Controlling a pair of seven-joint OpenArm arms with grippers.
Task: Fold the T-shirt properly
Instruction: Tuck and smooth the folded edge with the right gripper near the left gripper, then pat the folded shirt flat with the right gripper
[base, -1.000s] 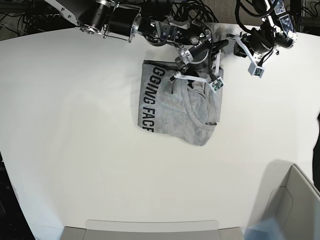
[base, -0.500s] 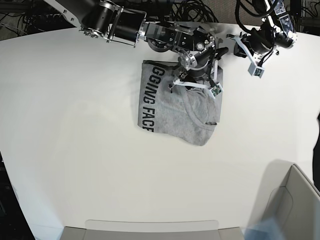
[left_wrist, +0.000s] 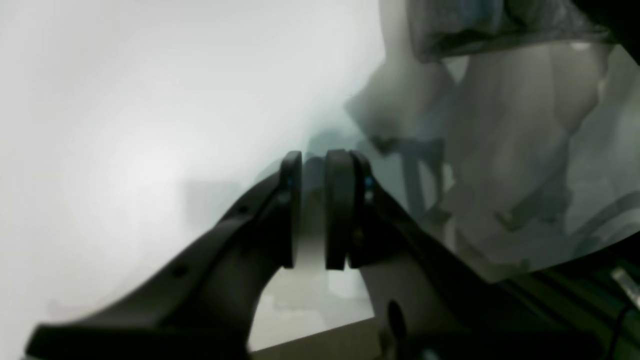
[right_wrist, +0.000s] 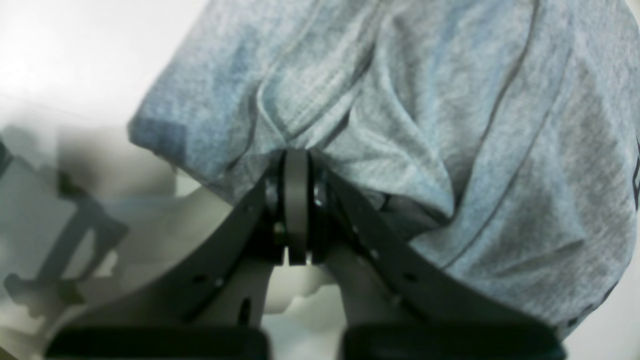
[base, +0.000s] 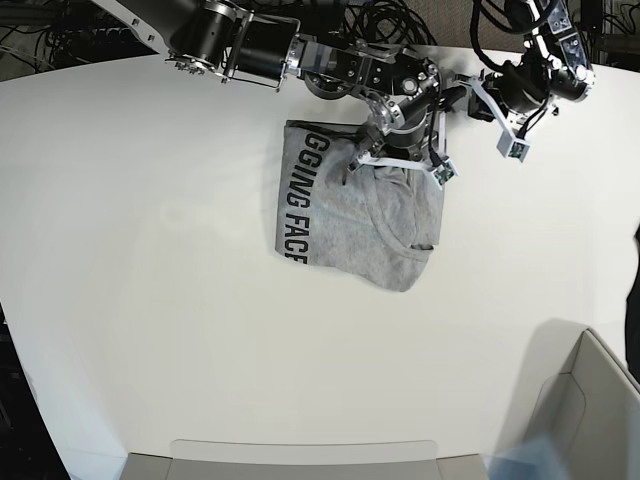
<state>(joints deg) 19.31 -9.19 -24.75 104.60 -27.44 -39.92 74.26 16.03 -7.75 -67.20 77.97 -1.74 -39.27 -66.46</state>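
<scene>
just clamped down: right gripper (right_wrist: 297, 210) went from wide open to pinched tight on a bunched fold of the t-shirt (base: 350, 215), half-folded near the table's (base: 150, 300) far edge. looks ready to lift. left gripper (left_wrist: 314, 210) slightly parted, holding nothing.

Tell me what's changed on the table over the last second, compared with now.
The right gripper has closed, pinching a fold of the T-shirt at its far edge; its arm shifted slightly. The left gripper stays off the shirt, holding nothing, and the shirt lies where it was.
</scene>
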